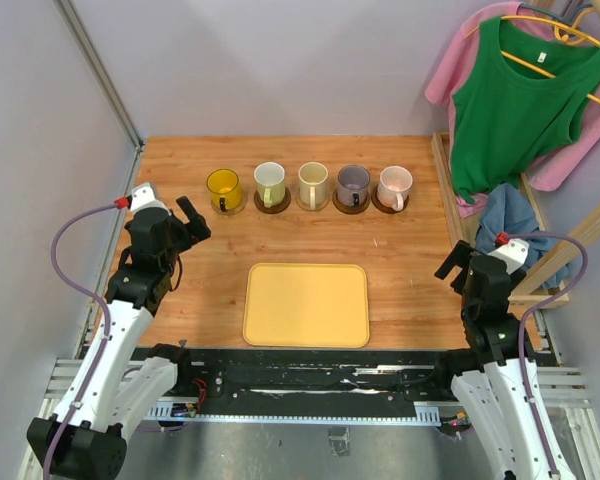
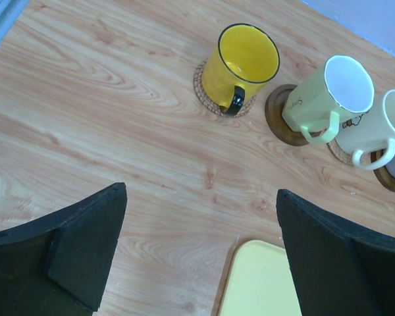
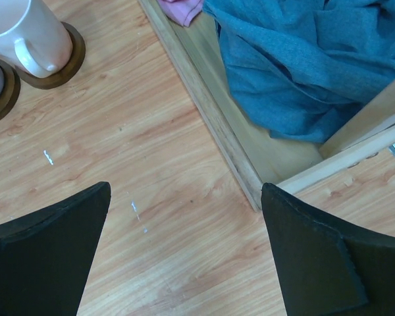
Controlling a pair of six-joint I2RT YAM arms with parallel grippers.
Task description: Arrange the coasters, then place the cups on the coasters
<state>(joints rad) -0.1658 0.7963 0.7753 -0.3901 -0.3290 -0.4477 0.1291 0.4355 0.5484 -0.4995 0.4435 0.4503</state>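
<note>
Overhead alone, five cups [image 1: 313, 184], all on coasters [image 1: 352, 208]

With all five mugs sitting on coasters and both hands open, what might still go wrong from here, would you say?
1. The pale green mug and the cream mug stand very close together, handles toward the arms. If the left hand reached in, it could clip one and slide it off its coaster.
2. The right hand is open beside the wooden rail and blue cloth. Swinging outward might snag it.
</note>
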